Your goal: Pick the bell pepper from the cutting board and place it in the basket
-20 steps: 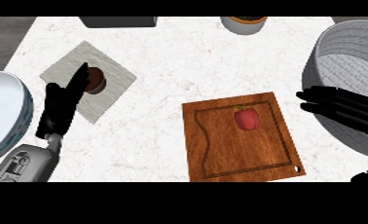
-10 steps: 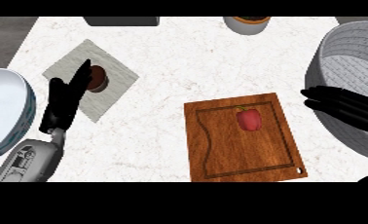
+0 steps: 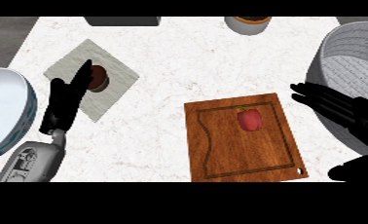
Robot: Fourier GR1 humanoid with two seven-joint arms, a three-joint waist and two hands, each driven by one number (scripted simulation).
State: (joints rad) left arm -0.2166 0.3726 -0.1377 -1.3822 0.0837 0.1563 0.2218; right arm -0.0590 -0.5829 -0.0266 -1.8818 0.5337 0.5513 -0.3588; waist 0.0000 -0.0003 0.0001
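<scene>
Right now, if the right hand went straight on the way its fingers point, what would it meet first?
Probably nothing soon: the right hand points left and slightly away, past the cutting board's far corner over bare counter, missing the bell pepper. Height is unclear.

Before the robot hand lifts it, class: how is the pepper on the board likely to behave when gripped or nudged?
The pepper looks rounded and lies on its side, so a nudge might roll it along the board. Its smooth skin may slip when gripped. Small against the board, it is likely light.
</scene>
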